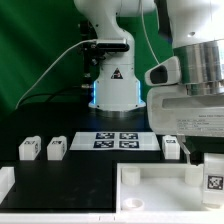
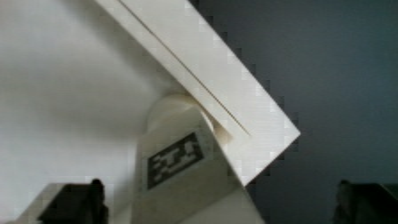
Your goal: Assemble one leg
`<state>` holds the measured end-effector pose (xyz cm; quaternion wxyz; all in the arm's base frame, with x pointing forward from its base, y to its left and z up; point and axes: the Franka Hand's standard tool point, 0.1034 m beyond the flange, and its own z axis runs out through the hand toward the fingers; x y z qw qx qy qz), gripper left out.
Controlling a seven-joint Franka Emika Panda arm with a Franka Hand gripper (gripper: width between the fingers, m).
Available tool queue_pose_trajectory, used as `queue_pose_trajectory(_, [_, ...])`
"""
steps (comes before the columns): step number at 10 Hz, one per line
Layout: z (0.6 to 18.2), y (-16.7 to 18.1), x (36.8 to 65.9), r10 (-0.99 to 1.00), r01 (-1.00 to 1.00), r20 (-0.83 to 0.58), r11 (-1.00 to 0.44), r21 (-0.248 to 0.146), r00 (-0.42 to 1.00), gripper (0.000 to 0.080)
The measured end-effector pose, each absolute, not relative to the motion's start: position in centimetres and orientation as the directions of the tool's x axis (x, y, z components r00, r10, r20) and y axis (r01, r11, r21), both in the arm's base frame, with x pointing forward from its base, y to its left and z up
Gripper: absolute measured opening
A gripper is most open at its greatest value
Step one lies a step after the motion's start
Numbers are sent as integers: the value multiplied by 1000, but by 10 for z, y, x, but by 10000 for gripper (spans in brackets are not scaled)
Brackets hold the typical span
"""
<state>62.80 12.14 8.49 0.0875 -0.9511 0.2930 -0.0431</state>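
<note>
Between spread, empty gripper (image 2: pixel 217 205) fingers (image 2: pixel 75 203): one tagged leg (image 2: pixel 175 160) at panel (image 2: pixel 107 100) corner | legs total: four | marker board (image 1: pixel 120 140) beyond gripper: four tags

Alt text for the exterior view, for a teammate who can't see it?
The gripper hangs low at the exterior view's right, above the near right corner of the white panel, with a tagged leg beside it. Behind lie the marker board and three more legs on the black table.
</note>
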Motion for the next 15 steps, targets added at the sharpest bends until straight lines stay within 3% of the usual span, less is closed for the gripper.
queue_pose_trajectory(2, [78, 112, 642, -196, -188, 55, -974, -126, 979, 648])
queue_pose_trajectory(3, [77, 112, 642, -204, -195, 56, -972, -128, 977, 648])
queue_pose_trajectory(5, [77, 113, 642, -273, -265, 46, -955, -131, 961, 410])
queue_pose_trajectory(6, [76, 114, 641, -382, -375, 28, -916, -140, 924, 410])
queue_pose_trajectory(7, [76, 112, 641, -480, -474, 13, -869, -139, 877, 295])
queue_pose_trajectory(8, [76, 110, 641, -555, -550, 1, -824, -138, 832, 295])
queue_pose_trajectory(10, [75, 108, 640, -798, -796, -40, -594, -121, 602, 295])
queue_pose_trajectory(12, [75, 105, 637, -959, -960, -68, -268, -84, 274, 295])
queue_pose_trajectory(13, [73, 102, 635, -990, -992, -98, -98, -81, 105, 295])
queue_pose_trajectory(14, [72, 99, 630, -973, -981, -157, 180, -76, -167, 297])
queue_pose_trajectory(15, [72, 100, 629, -956, -965, -168, 255, -67, -241, 297])
